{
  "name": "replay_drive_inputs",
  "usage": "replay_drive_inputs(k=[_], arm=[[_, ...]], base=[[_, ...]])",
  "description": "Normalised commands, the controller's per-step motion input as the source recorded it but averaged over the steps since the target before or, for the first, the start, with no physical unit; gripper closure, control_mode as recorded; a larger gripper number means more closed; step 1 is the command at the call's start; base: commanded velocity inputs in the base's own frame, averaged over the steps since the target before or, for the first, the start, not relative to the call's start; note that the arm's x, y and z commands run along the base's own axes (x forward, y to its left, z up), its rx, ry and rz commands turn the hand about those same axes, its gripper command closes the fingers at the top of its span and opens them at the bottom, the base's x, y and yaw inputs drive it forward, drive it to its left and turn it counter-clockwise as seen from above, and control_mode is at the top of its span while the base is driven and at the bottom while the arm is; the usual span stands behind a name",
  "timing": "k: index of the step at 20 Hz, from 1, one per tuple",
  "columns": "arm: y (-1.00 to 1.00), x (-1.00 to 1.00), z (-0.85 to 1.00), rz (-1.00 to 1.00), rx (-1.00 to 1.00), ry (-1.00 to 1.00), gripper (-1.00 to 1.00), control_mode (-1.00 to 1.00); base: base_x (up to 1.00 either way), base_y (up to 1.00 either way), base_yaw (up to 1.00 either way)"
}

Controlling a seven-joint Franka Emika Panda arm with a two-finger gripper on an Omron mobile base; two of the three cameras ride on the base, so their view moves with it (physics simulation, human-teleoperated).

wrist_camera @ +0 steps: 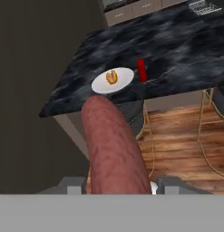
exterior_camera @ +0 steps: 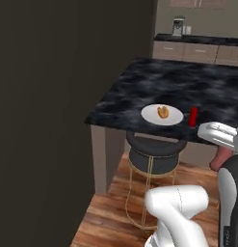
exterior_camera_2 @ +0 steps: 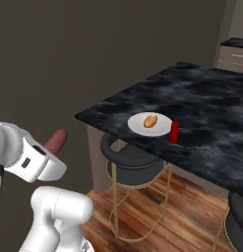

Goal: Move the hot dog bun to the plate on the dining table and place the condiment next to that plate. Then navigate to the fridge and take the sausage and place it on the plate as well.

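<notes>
My gripper (wrist_camera: 119, 185) is shut on the sausage (wrist_camera: 112, 140), a long reddish-brown link that juts forward from the fingers in the hand view. The sausage (exterior_camera_2: 57, 140) sticks out of the white hand at the left of the right base view, still short of the table. The white plate (exterior_camera: 152, 115) lies near the front edge of the dark marbled dining table (exterior_camera: 139, 82), with the hot dog bun (exterior_camera: 162, 112) on it. The red condiment (exterior_camera: 193, 116) stands upright just right of the plate. Plate (wrist_camera: 124, 79), bun (wrist_camera: 112, 77) and condiment (wrist_camera: 141, 70) lie ahead of the sausage tip.
A black round stool (exterior_camera: 154, 152) on thin gold legs stands under the table edge below the plate. A second stool (exterior_camera_2: 237, 216) is at the lower right. A dark wall (exterior_camera: 53, 120) rises on the left. Kitchen counters with a coffee machine (exterior_camera: 178, 26) lie behind.
</notes>
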Motion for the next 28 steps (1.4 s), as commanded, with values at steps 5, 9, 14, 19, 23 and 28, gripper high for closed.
replay_drive_inputs(k=[5,9,14,19,23,28], arm=[[0.00,0.00,0.00,0.00,0.00,0.00,1.00,1.00],[0.00,0.00,0.00,0.00,0.00,0.00,1.00,1.00],[0.00,0.00,0.00,0.00,0.00,0.00,1.00,1.00],[-0.04,0.20,0.03,-0.06,0.01,0.05,1.00,-1.00],[-0.23,1.00,0.06,-0.28,0.06,0.29,1.00,-1.00],[-0.33,1.00,0.00,-0.22,0.08,0.34,1.00,-1.00]], base=[[1.00,0.32,-0.29],[1.00,0.14,-0.26],[1.00,-0.02,-0.22],[0.80,-0.08,-0.21],[0.00,0.00,0.00],[0.00,0.00,0.00]])
